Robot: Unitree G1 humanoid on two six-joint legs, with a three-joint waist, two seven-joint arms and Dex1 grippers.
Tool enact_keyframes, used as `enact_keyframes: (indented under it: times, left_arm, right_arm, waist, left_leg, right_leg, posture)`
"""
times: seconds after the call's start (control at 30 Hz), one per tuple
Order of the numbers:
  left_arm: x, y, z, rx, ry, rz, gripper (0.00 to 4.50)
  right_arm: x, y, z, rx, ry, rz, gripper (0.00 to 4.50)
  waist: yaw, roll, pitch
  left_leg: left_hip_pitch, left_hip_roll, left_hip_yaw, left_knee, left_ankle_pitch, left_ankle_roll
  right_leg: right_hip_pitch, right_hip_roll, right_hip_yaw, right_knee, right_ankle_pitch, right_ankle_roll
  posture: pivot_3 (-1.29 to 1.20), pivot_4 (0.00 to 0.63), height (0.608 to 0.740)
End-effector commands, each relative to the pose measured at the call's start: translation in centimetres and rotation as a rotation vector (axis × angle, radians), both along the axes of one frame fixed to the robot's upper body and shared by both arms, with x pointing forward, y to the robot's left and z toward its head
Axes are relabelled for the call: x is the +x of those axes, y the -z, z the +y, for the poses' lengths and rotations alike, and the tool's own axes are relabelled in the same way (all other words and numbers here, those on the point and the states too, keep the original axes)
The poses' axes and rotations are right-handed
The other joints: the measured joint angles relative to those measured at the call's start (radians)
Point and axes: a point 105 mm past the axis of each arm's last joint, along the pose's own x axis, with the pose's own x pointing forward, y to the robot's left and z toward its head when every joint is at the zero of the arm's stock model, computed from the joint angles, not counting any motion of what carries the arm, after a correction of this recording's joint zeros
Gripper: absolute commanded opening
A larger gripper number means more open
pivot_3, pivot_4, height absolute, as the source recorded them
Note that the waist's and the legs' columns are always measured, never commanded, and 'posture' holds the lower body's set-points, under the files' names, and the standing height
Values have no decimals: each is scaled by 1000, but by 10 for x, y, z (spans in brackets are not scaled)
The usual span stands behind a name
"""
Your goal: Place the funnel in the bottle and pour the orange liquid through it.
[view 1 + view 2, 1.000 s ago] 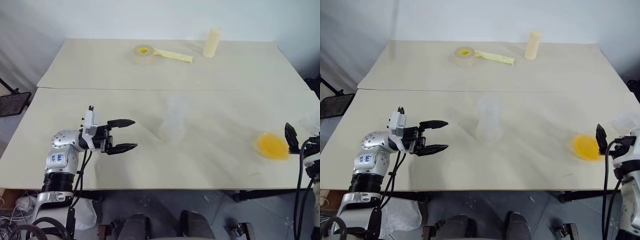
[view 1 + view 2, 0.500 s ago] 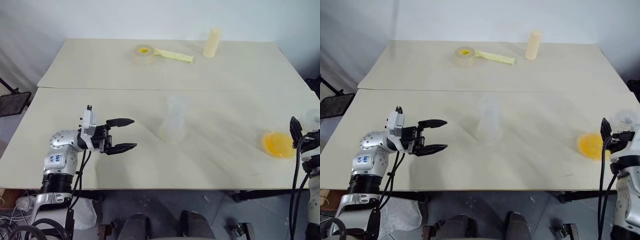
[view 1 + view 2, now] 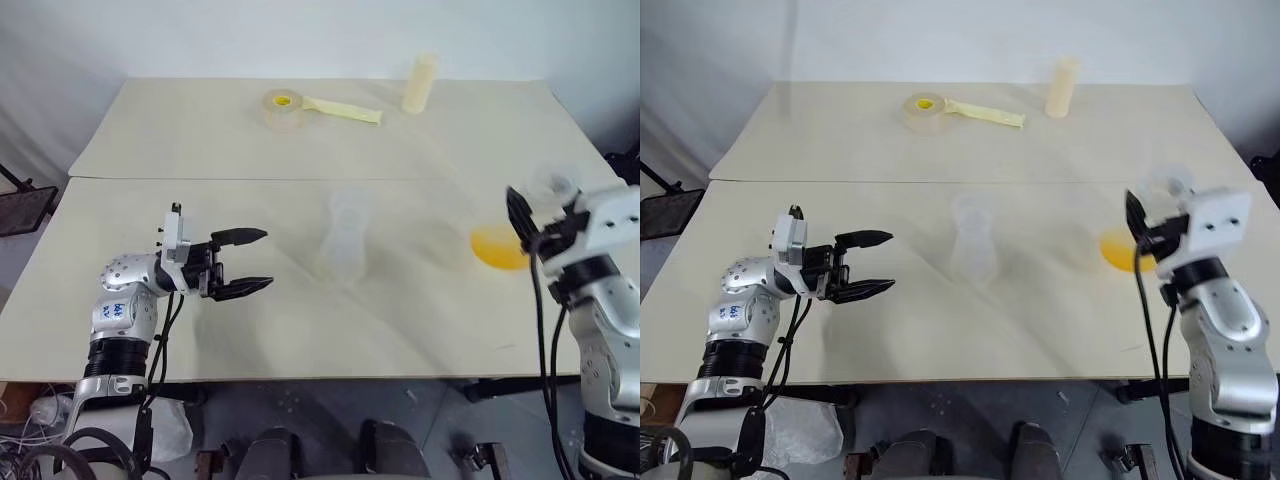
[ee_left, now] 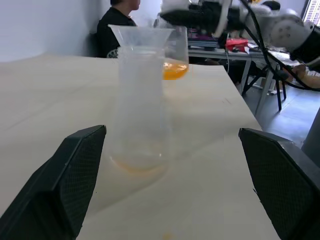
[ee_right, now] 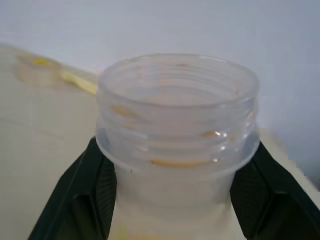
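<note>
Though hard to spot against the pale table (image 3: 300, 340), can just make out the bottle (image 3: 345, 240) standing upright near the middle; from the left wrist view, can see the funnel (image 4: 141, 36) sitting in the bottle's mouth, wide end up; so, by the look of it, first step done and only the pouring left.

To the right of the bottle, well apart from it and lifted off the table: right gripper (image 5: 175, 147), fingers squeezed on the two sides of a clear cup (image 5: 177, 100); inside the cup, low down, the orange liquid (image 3: 497, 247); cup held about upright, open mouth up.

To the left of the bottle, near but not touching: left gripper (image 3: 267, 259), jaws spread wide, holding nothing, pointing sideways at the bottle.

Nearer to the bottle: the left gripper, well placed to steady it; for the pour, need to bring the cup leftward until over the funnel, then tip it toward the funnel's mouth.

Hard to tell: where funnel ends and bottle begins from the head views; how deep the spout sits in the neck; how much liquid in the cup; faint orange tint at the bottle's foot, maybe liquid, maybe only a glint.
</note>
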Motion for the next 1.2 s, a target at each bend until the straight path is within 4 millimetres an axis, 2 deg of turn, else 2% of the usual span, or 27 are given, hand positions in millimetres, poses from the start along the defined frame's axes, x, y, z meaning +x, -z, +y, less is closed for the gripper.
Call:
enact_keyframes:
  times: [0.03, 0.13, 0.27, 0.5, 0.83, 1.2]
  left_arm:
    - [2, -9, 5, -40, -6, -45, 4500]
    - [4, -10, 7, -34, -12, -54, 4500]
    - [6, -11, 9, -29, -12, -61, 4500]
    - [3, -14, 3, -51, 20, -79, 4500]
    - [3, -15, -3, -60, 48, -83, 4500]
    - [6, -18, -9, -64, 72, -88, 4500]
  right_arm:
    - [4, -19, 22, -112, -13, -52, 2568]
    - [10, -32, 51, -216, -57, -93, 2568]
    - [15, -38, 80, -466, -73, -159, 2568]
    - [16, -34, 113, -777, -95, -260, 2568]
    - [23, -35, 137, -1003, -58, -382, 2568]
    - [27, -32, 143, -1155, -41, -468, 2568]
  waist:
    - [0, 0, 0]
    - [-4, 0, 0]
    - [-11, 0, 0]
    - [-18, 0, 0]
    - [-17, 0, 0]
    - [-19, 0, 0]
  left_leg:
    - [0, 0, 0, 0, 0, 0]
    - [-1, 0, 1, 0, 0, 0]
    - [-1, 0, 1, 0, 0, 0]
    - [-2, 0, 1, -1, 0, 0]
    - [-2, 0, 0, 0, 0, 0]
    - [-2, 0, 0, 0, 0, 0]
  right_leg:
    - [0, 0, 0, 0, 0, 0]
    - [0, 0, -1, -1, 0, 0]
    - [0, 0, -2, 0, 0, 0]
    - [-1, 0, -3, -1, 0, 0]
    - [-1, 0, -3, -1, 0, 0]
    - [-1, 0, -3, -1, 0, 0]
  posture:
    - [0, 150, 740]
    - [0, 150, 740]
    - [0, 150, 740]
    - [0, 150, 740]
    - [0, 150, 740]
    - [0, 150, 740]
